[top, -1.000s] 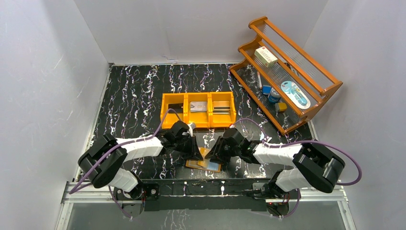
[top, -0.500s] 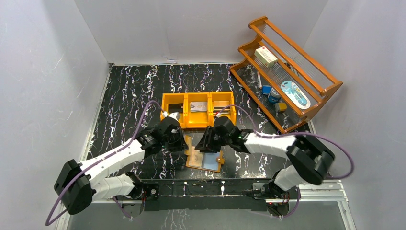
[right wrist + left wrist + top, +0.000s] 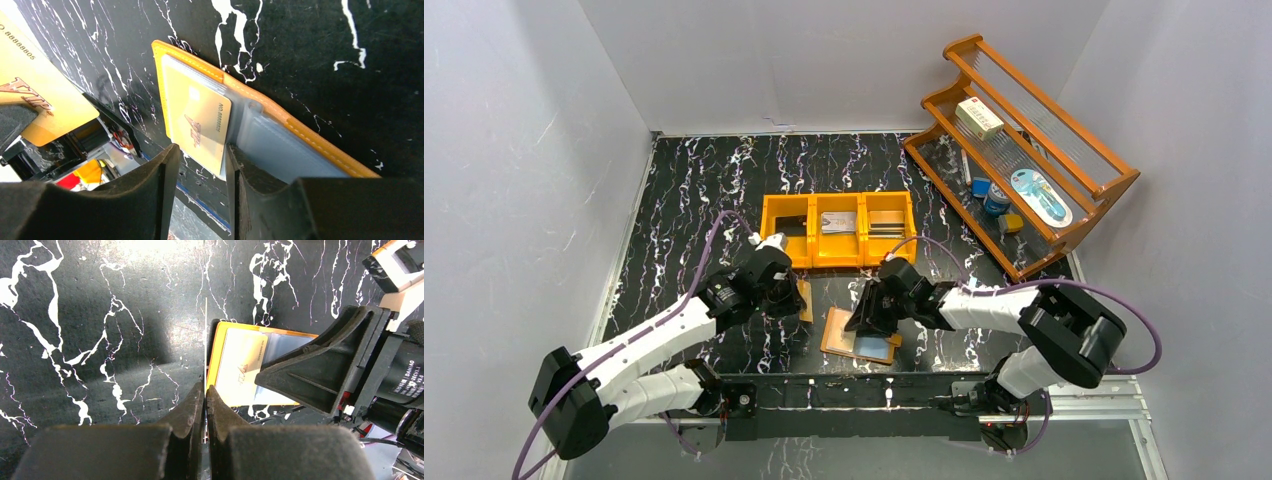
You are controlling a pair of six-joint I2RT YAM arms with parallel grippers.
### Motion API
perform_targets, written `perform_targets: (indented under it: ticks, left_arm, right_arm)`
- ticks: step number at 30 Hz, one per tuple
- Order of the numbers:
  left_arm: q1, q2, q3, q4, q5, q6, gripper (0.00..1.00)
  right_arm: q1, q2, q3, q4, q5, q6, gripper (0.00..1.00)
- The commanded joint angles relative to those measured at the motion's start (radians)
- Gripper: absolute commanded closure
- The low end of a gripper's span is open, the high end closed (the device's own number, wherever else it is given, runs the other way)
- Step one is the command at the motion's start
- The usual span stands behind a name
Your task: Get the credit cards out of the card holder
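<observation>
Tan and leather-like, the holder (image 3: 887, 356) lies open and flat on the black marbled table (image 3: 694, 200), near the front edge and between the two arms. In the top view its long axis runs roughly left to right, slightly skewed.

A pale gold sleeved card (image 3: 197, 117) sits in the holder's left leaf. The clear blue sleeve (image 3: 280, 155) beside it looks empty. In the right wrist view the printed number runs toward the camera, so this card's long axis points at the fingers. Its near short end lies in the gap between them.

The right gripper (image 3: 200, 152) is plainly the nearer arm and hangs directly over the holder. Its jaws are parted to a moderate gap that straddles the card's end. Whether the tips actually touch the plastic cannot be told from this angle.

The left gripper (image 3: 205, 390) is off to the holder's left, clear of it, with its jaws pinched tight on a loose card (image 3: 805, 300). From its own wrist camera that card shows only as a thin edge-on line. The right wrist view catches its gold face at the upper left, well apart from the holder.

One card therefore seems to be out and one left inside. Drawing the sleeved card out would likely mean pulling across its long axis, toward the holder's middle fold. The holder rests unpinned, so it may slide along with the card.
</observation>
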Motion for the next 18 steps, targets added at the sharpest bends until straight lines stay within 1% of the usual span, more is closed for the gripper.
perform_targets:
  ticks: [1,6,9,12,15,18]
  left_arm:
    - [0.004,0.005,0.04,0.0,0.009,0.028,1.0]
    - [0.012,0.031,0.073,0.027,0.034,0.053,1.0]
    - [0.061,0.032,0.077,0.072,0.102,0.063,1.0]
    - [0.146,0.017,0.06,0.141,0.242,0.072,1.0]
    - [0.221,-0.018,0.024,0.253,0.408,0.072,1.0]
    - [0.252,-0.028,0.012,0.341,0.546,0.061,1.0]
  right_arm:
    - [-0.008,-0.056,0.069,-0.02,-0.002,-0.088,0.51]
    - [-0.024,-0.102,0.15,-0.102,0.055,-0.147,0.46]
    - [-0.055,-0.139,0.15,-0.116,0.08,-0.161,0.41]
    - [-0.088,-0.197,0.116,-0.083,0.112,-0.171,0.34]
    - [-0.142,-0.27,0.075,-0.024,0.104,-0.184,0.31]
    - [-0.211,-0.337,0.055,-0.008,0.047,-0.19,0.3]
